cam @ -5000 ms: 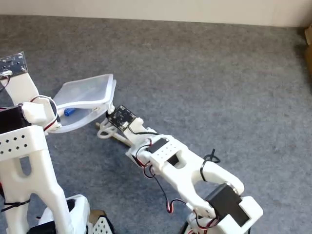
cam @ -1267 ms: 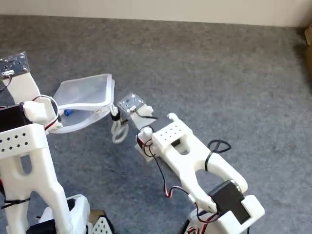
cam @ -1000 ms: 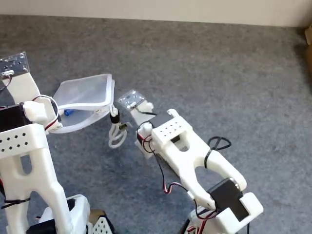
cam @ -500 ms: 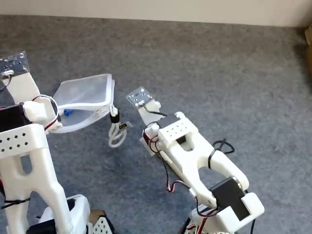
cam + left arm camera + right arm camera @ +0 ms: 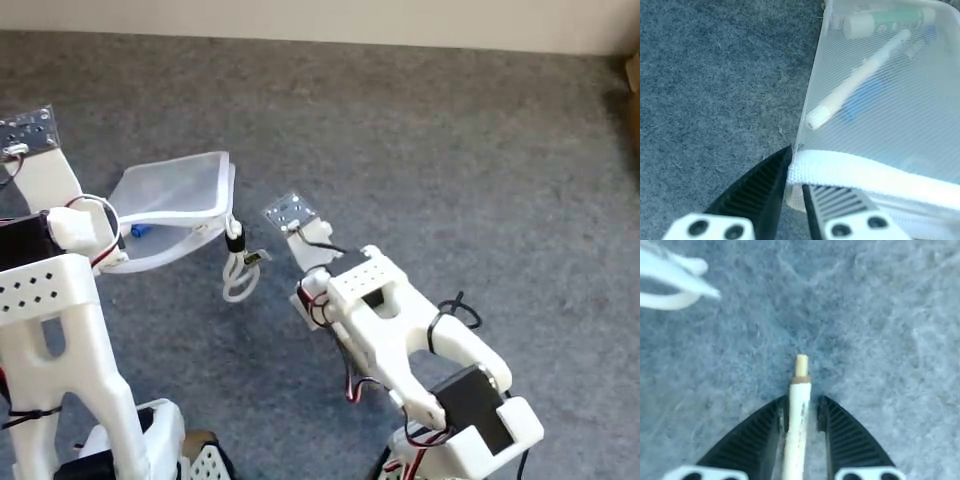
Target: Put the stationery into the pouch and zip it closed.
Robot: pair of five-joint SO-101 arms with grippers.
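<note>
On the left, my left jaws are clamped on the white zipper band (image 5: 865, 175) of the clear pouch (image 5: 170, 195). They hold that corner up off the grey table (image 5: 450, 150), so the mouth gapes. A white pen (image 5: 855, 82) and a blue item (image 5: 862, 100) lie inside. At the pouch's other corner the zipper's white cord loop (image 5: 240, 278) hangs down.

Further right, my right jaws are part open around a white pencil (image 5: 799, 405). Its pale end sticks out ahead over the table, near the loop but apart from it.

To do this well, I judge I should hold the left grip steady and line the pencil up with the opening. I should carry it in over the zipper band, clear of the cord, and let go only once most of its length is inside, or it may snag or drop outside.
</note>
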